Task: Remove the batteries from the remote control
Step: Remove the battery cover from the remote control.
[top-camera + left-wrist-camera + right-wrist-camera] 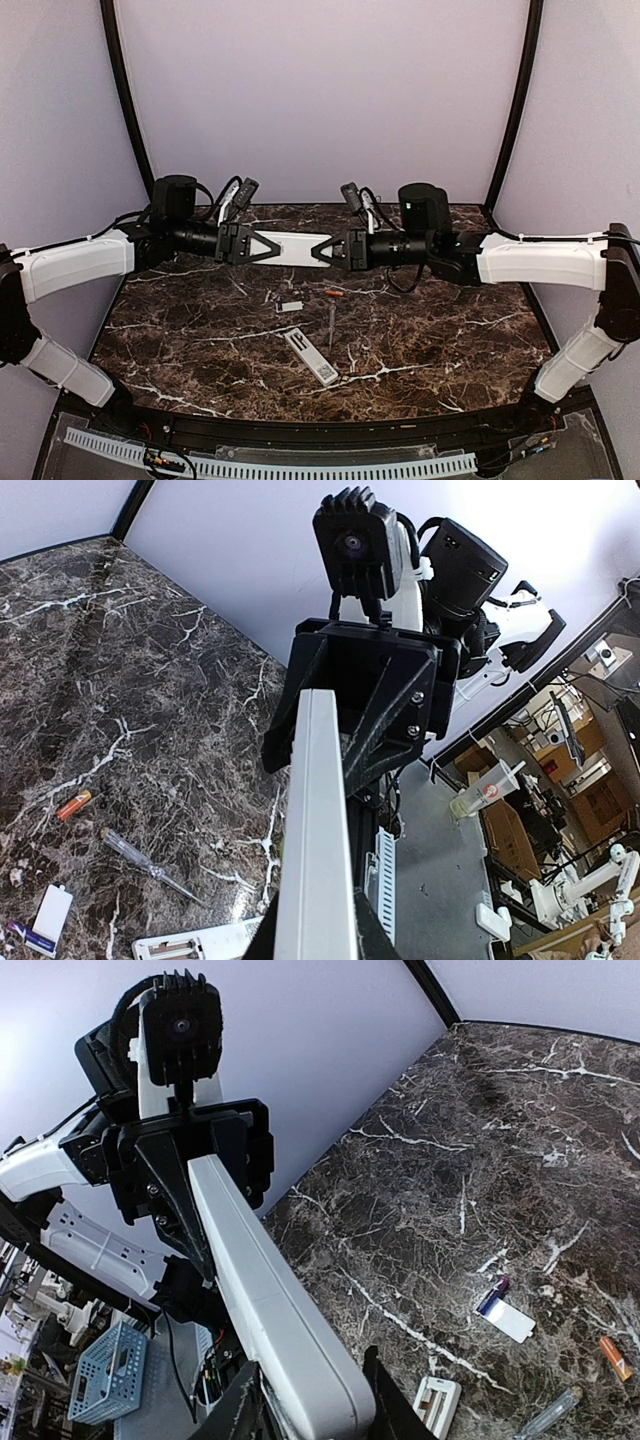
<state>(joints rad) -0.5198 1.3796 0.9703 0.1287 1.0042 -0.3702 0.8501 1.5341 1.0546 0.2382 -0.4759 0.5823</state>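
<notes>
From above, the left jaws clamp one end of the white remote (292, 248), held level above the table (180, 330); the right jaws are closing around the other end. An orange battery (334, 293) lies on the table, well apart from both. Left wrist: the remote is pinched edge-on. Right wrist: a purple battery (495, 1293) lies on the table, far from the jaws.

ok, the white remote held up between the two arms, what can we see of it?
The remote is a long, slim white slab, plastic by the look, smooth with rounded edges. No buttons or battery bay show on the faces in view. It hangs roughly level above the marble table, touching nothing below. The left gripper is clamped on one end. The right gripper has fingers either side of the other end, but firm contact there is unclear.
</notes>
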